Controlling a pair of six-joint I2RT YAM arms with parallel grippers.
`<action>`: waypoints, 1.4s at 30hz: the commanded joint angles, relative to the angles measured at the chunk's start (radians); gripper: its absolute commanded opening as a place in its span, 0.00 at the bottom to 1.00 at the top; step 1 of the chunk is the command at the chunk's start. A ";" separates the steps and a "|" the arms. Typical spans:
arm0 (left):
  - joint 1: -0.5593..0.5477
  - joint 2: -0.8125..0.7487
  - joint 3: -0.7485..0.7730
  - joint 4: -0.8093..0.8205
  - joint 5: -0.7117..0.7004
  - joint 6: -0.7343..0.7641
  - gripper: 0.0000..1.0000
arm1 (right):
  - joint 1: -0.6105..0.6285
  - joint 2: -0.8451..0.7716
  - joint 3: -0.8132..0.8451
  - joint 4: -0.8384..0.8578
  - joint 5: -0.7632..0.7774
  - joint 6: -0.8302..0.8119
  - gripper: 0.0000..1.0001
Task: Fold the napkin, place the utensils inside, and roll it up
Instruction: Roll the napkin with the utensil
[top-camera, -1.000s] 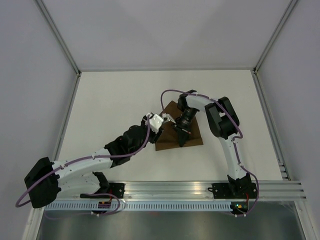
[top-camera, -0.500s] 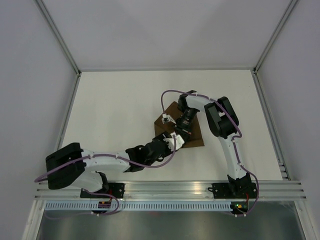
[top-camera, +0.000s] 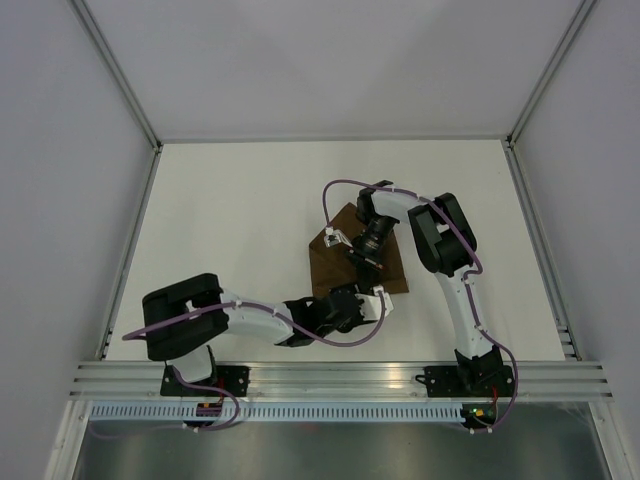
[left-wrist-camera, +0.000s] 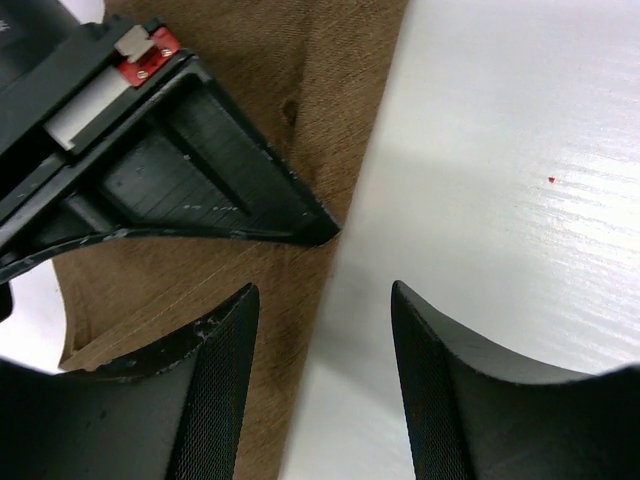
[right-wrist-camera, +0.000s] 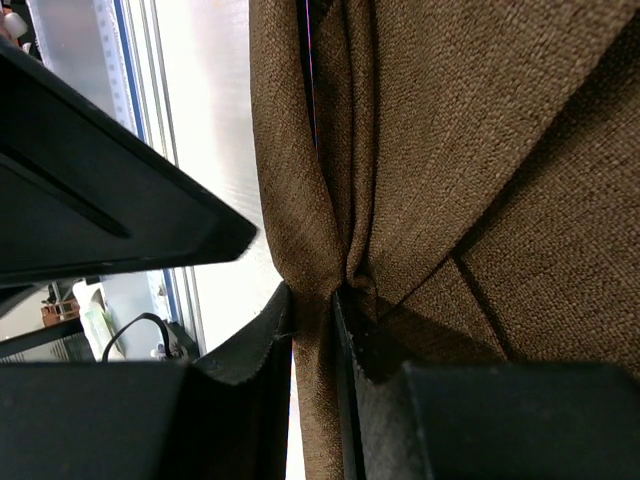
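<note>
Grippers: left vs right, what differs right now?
The left gripper is open, with nothing between its jaws; the right gripper is shut on a fold of the napkin. The left gripper straddles the napkin's edge, one finger over cloth and the other over bare table; the right gripper is at the napkin's edge too, pinching the fold there. Shared: black fingers, both at the same napkin.

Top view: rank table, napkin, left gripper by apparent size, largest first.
1. table, largest by far
2. napkin, partly covered, still clearly second
3. left gripper, smallest
</note>
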 joint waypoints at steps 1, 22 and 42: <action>-0.001 0.048 0.039 0.080 0.031 0.043 0.61 | -0.009 0.055 0.002 0.114 0.104 -0.046 0.16; 0.088 0.167 0.039 0.036 0.239 -0.037 0.18 | -0.011 0.072 0.019 0.097 0.102 -0.046 0.16; 0.343 0.194 0.184 -0.295 0.882 -0.173 0.02 | -0.090 -0.234 -0.096 0.325 0.041 0.164 0.46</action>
